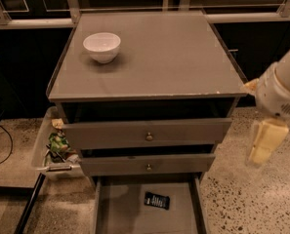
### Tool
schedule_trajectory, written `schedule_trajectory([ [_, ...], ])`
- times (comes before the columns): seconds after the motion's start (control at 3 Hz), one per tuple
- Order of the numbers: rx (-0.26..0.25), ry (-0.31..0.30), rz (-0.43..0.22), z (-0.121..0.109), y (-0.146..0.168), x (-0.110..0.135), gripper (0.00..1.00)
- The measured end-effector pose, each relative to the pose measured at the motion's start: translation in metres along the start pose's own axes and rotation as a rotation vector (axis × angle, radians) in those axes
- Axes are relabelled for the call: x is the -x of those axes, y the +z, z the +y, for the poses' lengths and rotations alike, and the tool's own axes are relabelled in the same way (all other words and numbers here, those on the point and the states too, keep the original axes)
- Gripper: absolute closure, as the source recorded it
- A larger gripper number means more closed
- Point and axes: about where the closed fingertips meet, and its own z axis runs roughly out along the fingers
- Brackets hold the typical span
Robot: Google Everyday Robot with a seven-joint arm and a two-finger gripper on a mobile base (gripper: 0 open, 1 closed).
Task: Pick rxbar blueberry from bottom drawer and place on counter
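Three drawers are showing in the middle of the frame: a top drawer (183,130), a middle drawer (183,163) and a bottom drawer (120,208). Two knobs are showing, an upper knob (149,137) and a lower knob (148,167). One bowl (102,46) is sitting upper left on the one worktop (174,57). One bar (157,200) is lying at bottom centre. One bin (39,150) is standing at left. One gripper (266,145) is hanging at right.

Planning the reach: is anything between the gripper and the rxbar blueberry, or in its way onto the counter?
Nothing visible covers the rxbar blueberry; it lies open in the bottom drawer. The gripper hangs right of the cabinet, outside the drawer's side wall. The counter holds only a white bowl, back left.
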Motion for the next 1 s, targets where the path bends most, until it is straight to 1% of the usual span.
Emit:
schedule_trajectory([
  [0.33, 0.04, -0.031, -0.05, 0.017, 0.062, -0.024, 0.0],
  [0.67, 0.08, -0.052, -0.01, 0.029, 0.105, -0.038, 0.0],
  [1.0, 0.084, -0.047, 0.001, 0.031, 0.108, -0.041, 0.0],
])
